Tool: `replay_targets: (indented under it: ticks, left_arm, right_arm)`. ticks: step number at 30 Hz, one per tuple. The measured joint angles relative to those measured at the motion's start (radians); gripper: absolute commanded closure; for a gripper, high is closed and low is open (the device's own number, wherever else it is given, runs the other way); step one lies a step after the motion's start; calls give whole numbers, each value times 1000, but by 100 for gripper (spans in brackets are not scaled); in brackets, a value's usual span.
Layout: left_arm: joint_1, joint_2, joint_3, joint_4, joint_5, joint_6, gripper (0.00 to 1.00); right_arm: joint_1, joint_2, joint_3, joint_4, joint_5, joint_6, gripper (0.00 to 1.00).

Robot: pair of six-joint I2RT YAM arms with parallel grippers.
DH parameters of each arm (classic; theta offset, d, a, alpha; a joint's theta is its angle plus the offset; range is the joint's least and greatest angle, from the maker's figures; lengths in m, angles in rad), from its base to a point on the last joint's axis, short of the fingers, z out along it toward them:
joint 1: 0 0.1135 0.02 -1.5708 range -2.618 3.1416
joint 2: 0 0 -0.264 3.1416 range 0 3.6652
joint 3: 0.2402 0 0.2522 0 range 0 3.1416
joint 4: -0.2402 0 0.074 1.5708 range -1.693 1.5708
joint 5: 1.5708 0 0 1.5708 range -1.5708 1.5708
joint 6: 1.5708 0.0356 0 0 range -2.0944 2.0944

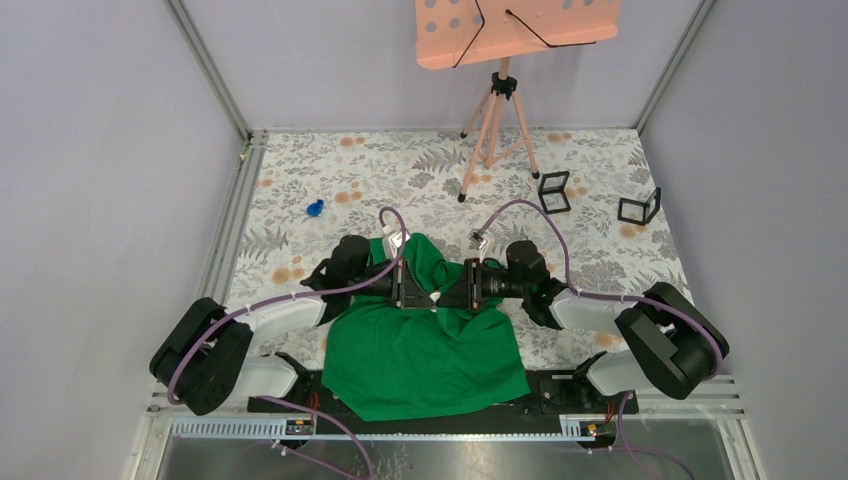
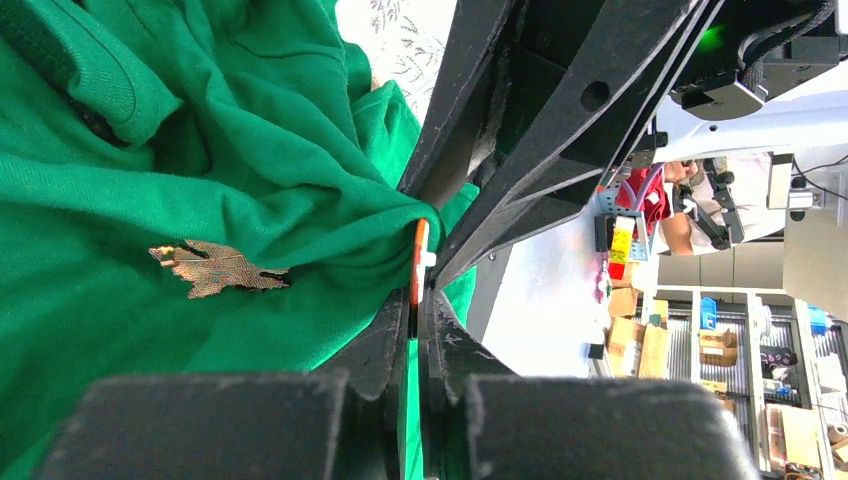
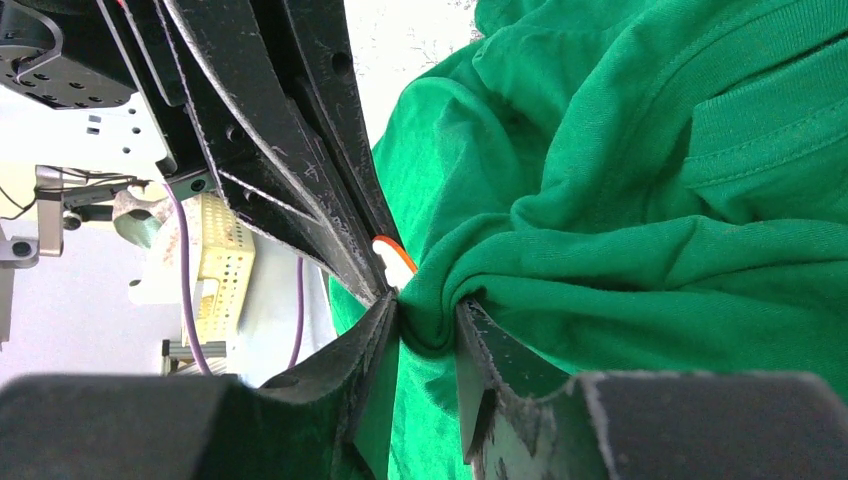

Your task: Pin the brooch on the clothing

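**Both end effectors meeting over the green T-shirt**

We are looking at the green T-shirt, which is lying on the bench at the near middle, between the two arms. Its lower part is spreading flat towards the near edge, and its far part is bunching up where the two arms are coming together.

In the left wrist view, the left end effector is keeping its jaws almost together. The brooch, a thin orange and white piece, is sitting in the narrow gap at the tips, right against the gathered fabric. We cannot tell whether some fabric is sitting in the same gap.

The right end effector is clamping a thick fold of the T-shirt between its jaws, and the fabric is pulling into creases towards this point. The tips of the two end effectors are almost touching each other there.

A decoration, a coppery leaf shape, is lying flat on the T-shirt, apart from the pinched fold. We cannot tell if the brooch is fastened to the fabric.

Further away on the bench, a small blue object is lying at the far left, an orange music stand is standing at the far middle, and two black frames are standing at the far right.
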Motion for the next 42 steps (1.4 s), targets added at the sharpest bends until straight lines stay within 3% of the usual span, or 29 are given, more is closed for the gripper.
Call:
replay_targets:
  ticks: [28, 36, 42]
  left_arm:
    - [6, -4, 0, -16, -43, 11, 100]
    - [-6, -27, 16, -40, -76, 25, 100]
    - [-9, -27, 22, -78, -90, 26, 100]
  right_arm:
    - [22, -10, 15, -60, 115, 35, 72]
    - [35, -111, 15, -167, 197, -4, 65]
    - [32, -175, 15, -261, 277, -47, 54]
